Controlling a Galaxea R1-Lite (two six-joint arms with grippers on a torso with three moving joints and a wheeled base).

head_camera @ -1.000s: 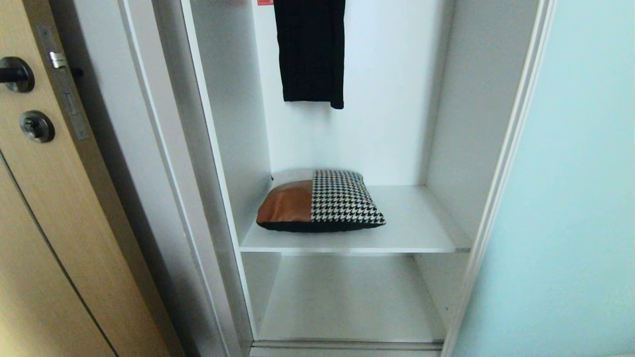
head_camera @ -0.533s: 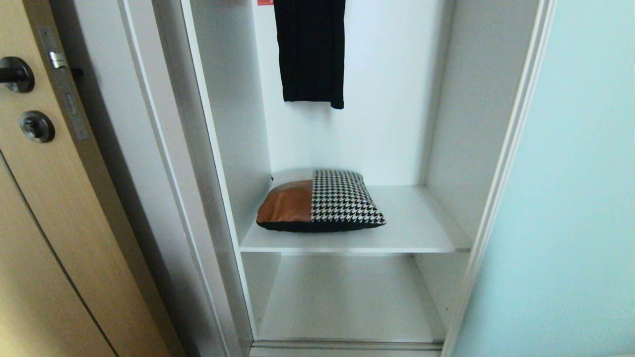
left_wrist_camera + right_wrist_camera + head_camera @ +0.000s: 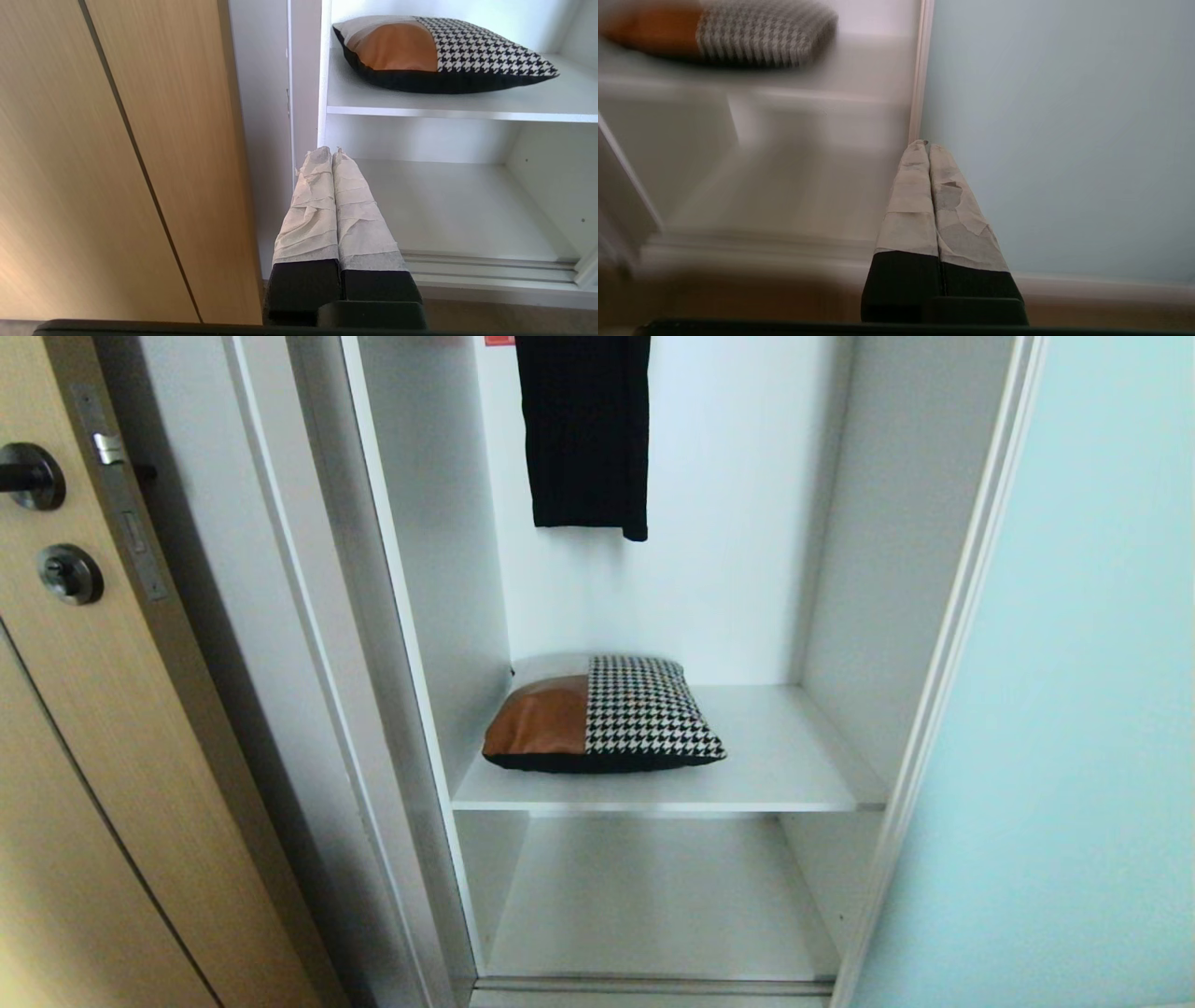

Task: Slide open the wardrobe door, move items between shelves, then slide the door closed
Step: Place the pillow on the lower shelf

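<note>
With the door (image 3: 1074,709) slid clear of the shelf (image 3: 784,756), I see the pillow (image 3: 602,714) unmoved on it. Both grippers, left (image 3: 331,151) and right (image 3: 927,144), are pinched closed and empty; moving and closing remain.

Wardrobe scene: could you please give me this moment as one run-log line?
sliding wardrobe door: open | pillow: upper shelf | left gripper: shut, empty | right gripper: shut, empty
</note>
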